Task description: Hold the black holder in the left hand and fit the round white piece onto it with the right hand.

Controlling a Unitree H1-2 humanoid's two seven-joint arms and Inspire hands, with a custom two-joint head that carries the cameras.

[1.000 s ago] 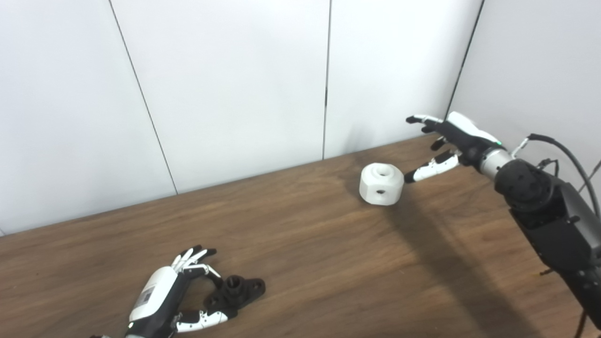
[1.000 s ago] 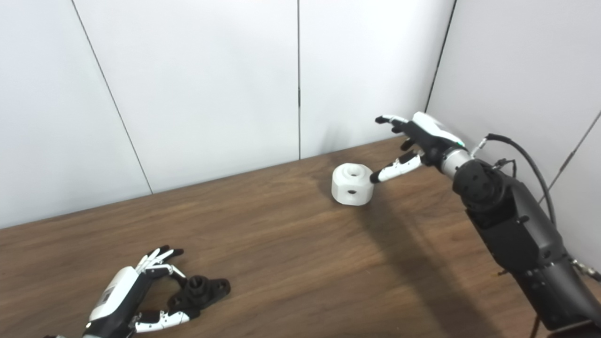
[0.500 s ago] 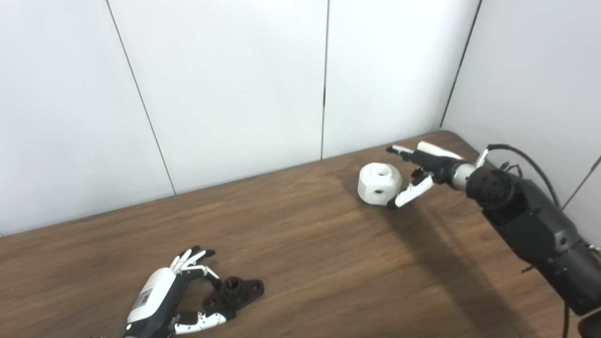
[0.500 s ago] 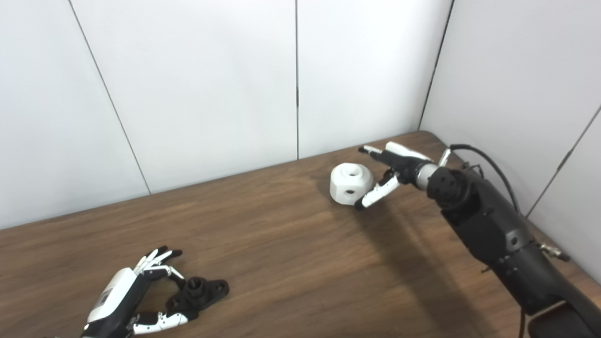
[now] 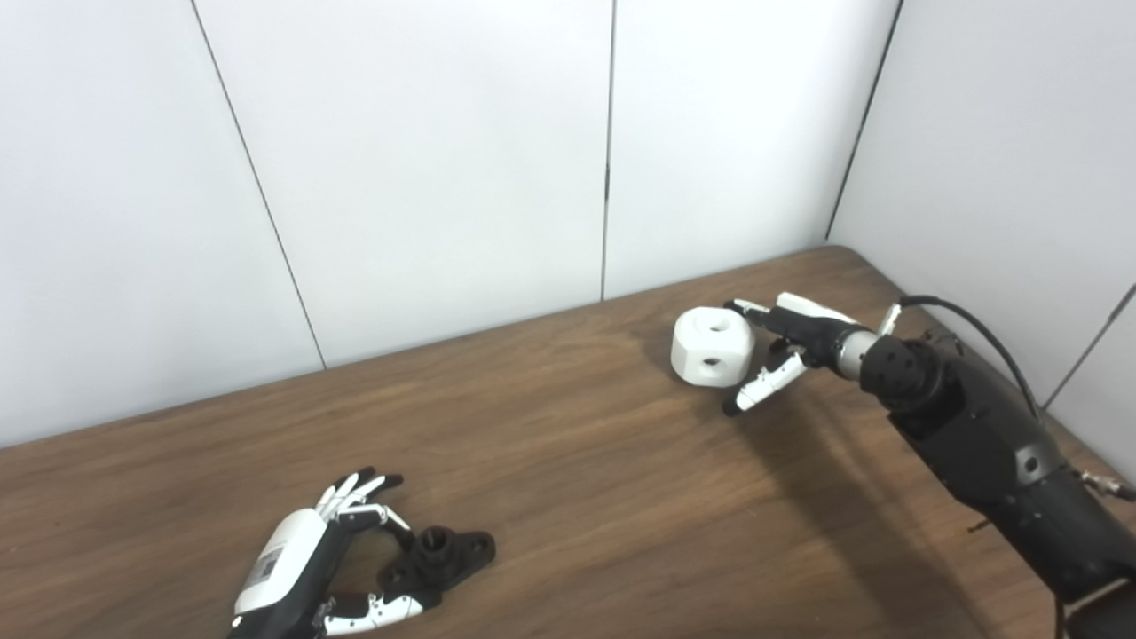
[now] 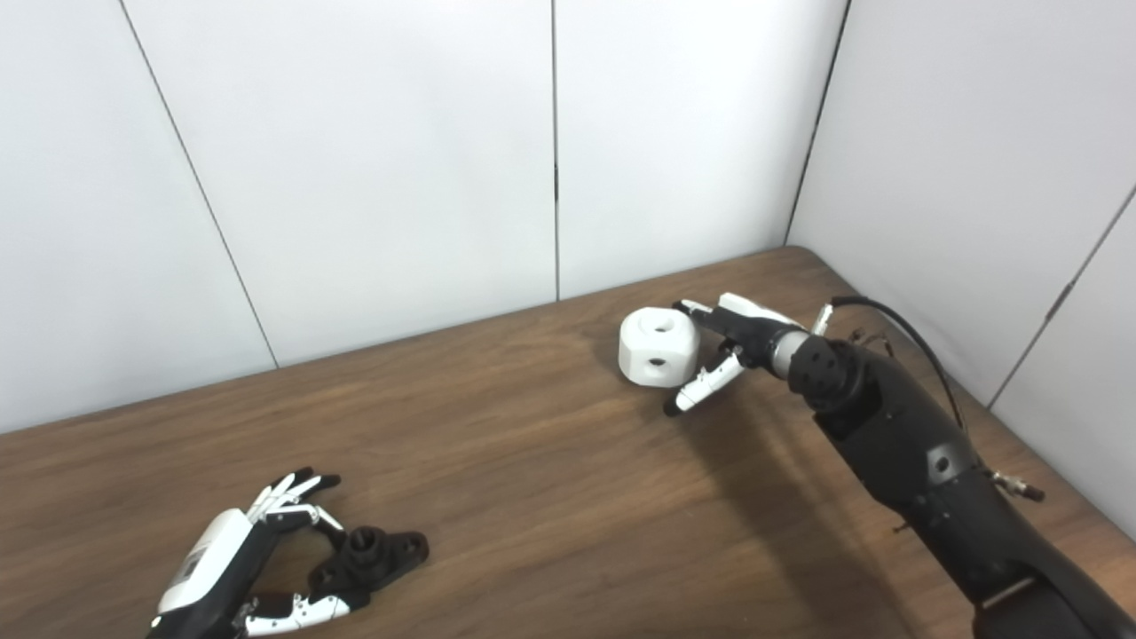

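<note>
The round white piece (image 5: 710,346), with a hole on top and one in its side, stands on the wooden table (image 5: 568,461) at the back right. My right hand (image 5: 785,342) is open right beside it. Its fingers (image 5: 744,309) reach the piece's upper right edge and the thumb (image 5: 754,390) points down-left below it. The black holder (image 5: 439,559) lies on the table at the front left. My left hand (image 5: 306,559) is open next to it, with fingers above it and thumb (image 5: 373,608) below, at the holder's left end.
White wall panels (image 5: 426,160) close the table at the back and on the right, forming a corner behind the white piece. A black cable (image 5: 967,319) loops off my right forearm (image 5: 985,444). Bare wood lies between the two hands.
My right hand has come down from above the table and moved left, up against the white piece's right side. The camera has shifted slightly. The left hand and holder have not moved.
</note>
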